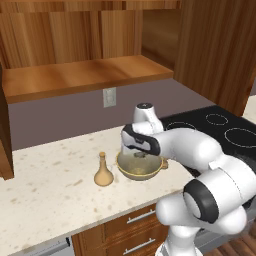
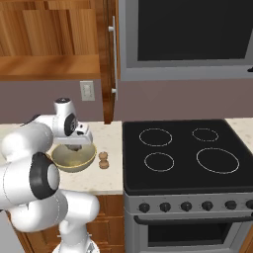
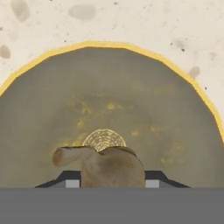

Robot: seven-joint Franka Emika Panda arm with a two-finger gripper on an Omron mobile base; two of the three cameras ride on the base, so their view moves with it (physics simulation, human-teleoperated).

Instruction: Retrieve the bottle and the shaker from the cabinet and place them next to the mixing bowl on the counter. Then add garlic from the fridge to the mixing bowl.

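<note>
In the left base view, the mixing bowl point(image 1: 140, 167) is seen on the speckled worktop point(image 1: 50, 185), with the tan bottle point(image 1: 103, 171) upright just beside it on its left. The fingers point(image 1: 139, 155) are held over the bowl's hollow, closed on a small brownish piece, the garlic point(image 1: 139, 155).

In the right base view, the bowl point(image 2: 74, 157) is seen left of the black stove point(image 2: 183, 153), and the small brown shaker point(image 2: 103, 160) stands just beside its right rim. The fingers point(image 2: 75, 147) hang above the bowl.

In the hand view, the garlic point(image 3: 105, 164) is seen clamped between the two dark fingertips point(image 3: 72, 180), above the bowl's yellow-rimmed interior point(image 3: 131, 100).
</note>
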